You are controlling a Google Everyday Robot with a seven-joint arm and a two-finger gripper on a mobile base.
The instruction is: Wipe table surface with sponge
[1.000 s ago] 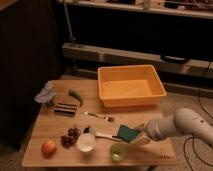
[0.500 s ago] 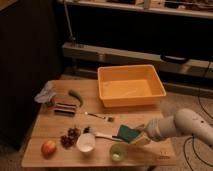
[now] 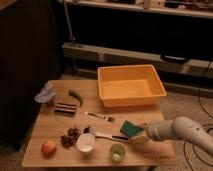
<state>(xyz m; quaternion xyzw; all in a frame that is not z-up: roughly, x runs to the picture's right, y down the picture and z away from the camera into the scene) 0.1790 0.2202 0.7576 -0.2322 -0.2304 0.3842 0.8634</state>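
Note:
The table surface (image 3: 60, 123) is a light brown wooden top that fills the lower left of the camera view. The sponge (image 3: 131, 128), dark teal-green on top, is held above the table near its front right part. My gripper (image 3: 140, 135) reaches in from the right on a white arm and sits right at the sponge's right edge, clear above the wood. It holds the sponge.
An orange-yellow tub (image 3: 131, 85) stands at the back right. A white bowl (image 3: 86, 142), a small green cup (image 3: 117, 152), an apple (image 3: 48, 148), grapes (image 3: 70, 136), a brush (image 3: 107, 135), a fork (image 3: 99, 116), a green pepper (image 3: 76, 95), a dark bar (image 3: 65, 108) and a crumpled cloth (image 3: 45, 93) lie on the table.

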